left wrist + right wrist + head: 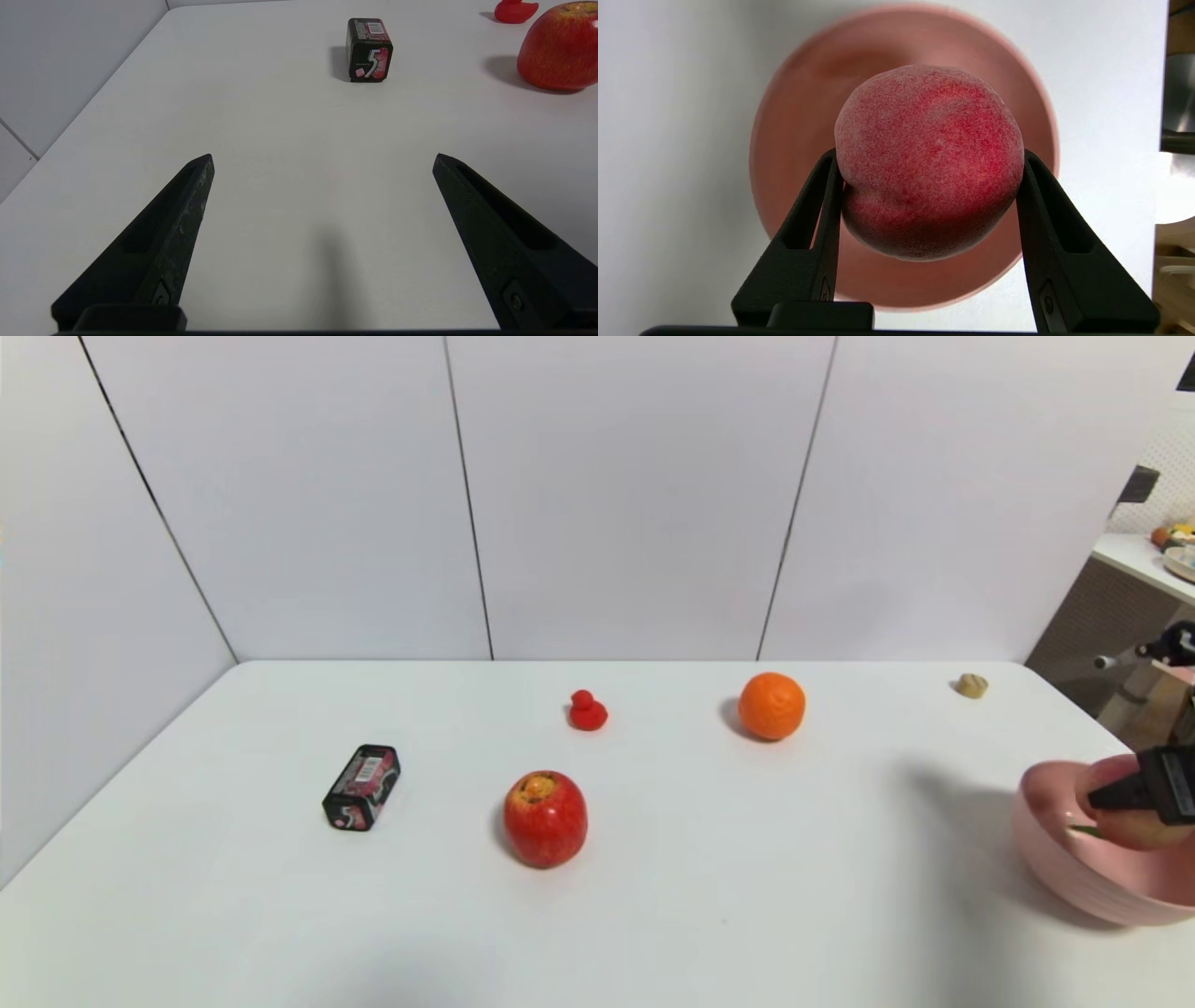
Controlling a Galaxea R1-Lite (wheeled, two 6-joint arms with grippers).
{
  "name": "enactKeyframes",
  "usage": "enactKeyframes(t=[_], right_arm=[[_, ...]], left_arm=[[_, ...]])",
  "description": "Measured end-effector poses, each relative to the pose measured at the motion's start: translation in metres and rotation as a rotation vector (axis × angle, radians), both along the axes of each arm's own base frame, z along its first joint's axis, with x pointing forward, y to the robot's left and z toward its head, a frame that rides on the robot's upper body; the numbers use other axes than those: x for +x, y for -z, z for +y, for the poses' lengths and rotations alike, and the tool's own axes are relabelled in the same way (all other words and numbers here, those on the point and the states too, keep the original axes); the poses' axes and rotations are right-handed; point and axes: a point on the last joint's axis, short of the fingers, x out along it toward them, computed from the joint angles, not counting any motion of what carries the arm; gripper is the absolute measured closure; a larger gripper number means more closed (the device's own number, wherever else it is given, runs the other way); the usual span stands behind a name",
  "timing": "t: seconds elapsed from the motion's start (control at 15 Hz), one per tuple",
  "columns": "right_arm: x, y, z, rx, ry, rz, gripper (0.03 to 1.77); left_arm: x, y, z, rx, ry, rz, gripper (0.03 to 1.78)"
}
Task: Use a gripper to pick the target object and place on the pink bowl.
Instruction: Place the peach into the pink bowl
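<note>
Right wrist view showing the right gripper (929, 163) clamping its two black fingers (822, 205) on the sides of the peach (927, 158), hanging over the hollow of the pink bowl (794, 116). Head view catching the bowl, peach and fingertips at the frame's right edge. Left wrist view revealing the left gripper (322, 161) spread wide, pointing level over the table (280, 186), with a gum pack (369, 49) marked "5" lying well ahead of the fingers, an apple (558, 46) beside.
</note>
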Motion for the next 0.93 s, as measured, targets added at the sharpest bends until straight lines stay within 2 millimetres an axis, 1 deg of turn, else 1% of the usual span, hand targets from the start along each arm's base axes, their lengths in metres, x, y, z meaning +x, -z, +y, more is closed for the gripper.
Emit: enactKeyframes(t=[0.13,0.4,0.67,0.8,0.93], right_arm=[[-0.006,0.002,0.002,0.001,0.001,0.004,0.75],[-0.005,0.003,0.0,0.003,0.011,-0.001,0.48],[0.0,0.004,-0.001,-0.005,0.004,-0.016,0.32],[0.002,-0.001,0.0,-0.016,-0.004,-0.053,0.27],[-0.002,-0.012,0.002,-0.019,-0.017,-0.11,0.23]], left_arm=[[0.0,0.0,0.0,0.0,0.0,0.0,0.12],[0.0,0.0,0.0,0.0,0.0,0.0,0.12],[0.0,0.0,0.0,0.0,0.0,0.0,0.12],[0.0,0.0,0.0,0.0,0.0,0.0,0.12],[0.0,0.0,0.0,0.0,0.0,0.0,0.12]])
